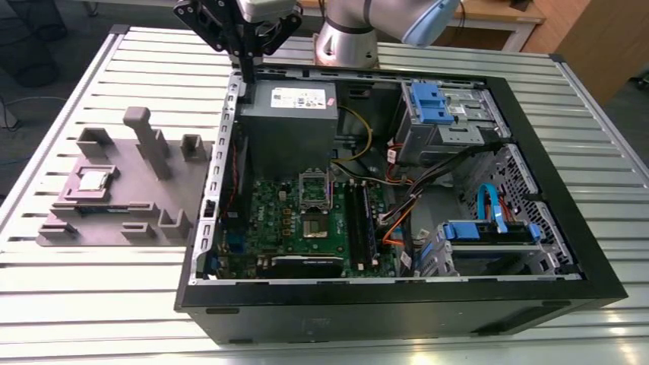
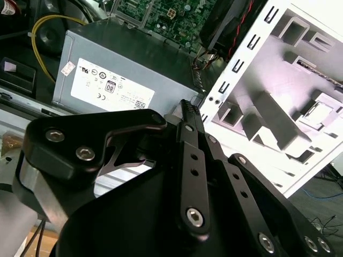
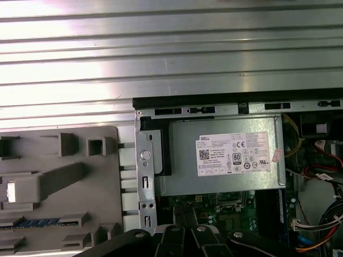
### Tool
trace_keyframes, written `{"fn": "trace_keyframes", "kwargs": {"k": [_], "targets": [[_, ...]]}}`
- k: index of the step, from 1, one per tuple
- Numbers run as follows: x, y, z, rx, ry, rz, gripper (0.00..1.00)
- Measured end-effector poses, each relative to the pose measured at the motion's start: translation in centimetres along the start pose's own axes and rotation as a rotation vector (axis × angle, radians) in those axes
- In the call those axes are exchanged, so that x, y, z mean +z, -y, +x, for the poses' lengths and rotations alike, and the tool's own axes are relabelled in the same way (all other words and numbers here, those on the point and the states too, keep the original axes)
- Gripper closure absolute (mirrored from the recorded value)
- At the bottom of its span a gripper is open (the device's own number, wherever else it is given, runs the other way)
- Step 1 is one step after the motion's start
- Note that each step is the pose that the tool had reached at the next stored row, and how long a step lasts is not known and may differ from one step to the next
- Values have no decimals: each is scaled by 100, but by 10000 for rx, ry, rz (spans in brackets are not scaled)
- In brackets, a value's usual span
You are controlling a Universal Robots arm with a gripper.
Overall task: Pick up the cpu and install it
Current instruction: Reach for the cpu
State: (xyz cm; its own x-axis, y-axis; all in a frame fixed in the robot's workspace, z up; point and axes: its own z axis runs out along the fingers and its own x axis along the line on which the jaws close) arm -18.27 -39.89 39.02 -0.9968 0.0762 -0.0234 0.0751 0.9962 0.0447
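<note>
The cpu (image 1: 93, 180), a small shiny silver square, lies in a recess of the mauve-grey tray (image 1: 132, 220) at the exterior view's left, outside the open computer case (image 1: 406, 304). In the first wrist view the cpu (image 3: 10, 191) glints on the tray (image 3: 102, 214). My gripper (image 1: 246, 74) hangs high over the case's back left corner, above the grey power supply (image 1: 289, 114), well away from the cpu. In both wrist views its black fingers (image 2: 187, 110) (image 3: 185, 217) are pressed together with nothing between them. The metal-framed socket (image 1: 315, 224) sits on the green motherboard.
Upright blocks (image 1: 152, 141) rise from the tray near the cpu. The case wall (image 1: 228, 152) stands between tray and motherboard. Inside are blue drive brackets (image 1: 434, 103), loose cables (image 1: 406, 205) and memory slots (image 1: 360, 228). A slatted metal table (image 1: 102, 304) carries everything.
</note>
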Motion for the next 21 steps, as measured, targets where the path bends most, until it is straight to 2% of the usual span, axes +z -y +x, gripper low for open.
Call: {"fn": "trace_keyframes", "kwargs": {"k": [8, 21], "targets": [[2, 3, 46, 0, 0, 0, 90], [4, 7, 84, 0, 0, 0, 90]]}}
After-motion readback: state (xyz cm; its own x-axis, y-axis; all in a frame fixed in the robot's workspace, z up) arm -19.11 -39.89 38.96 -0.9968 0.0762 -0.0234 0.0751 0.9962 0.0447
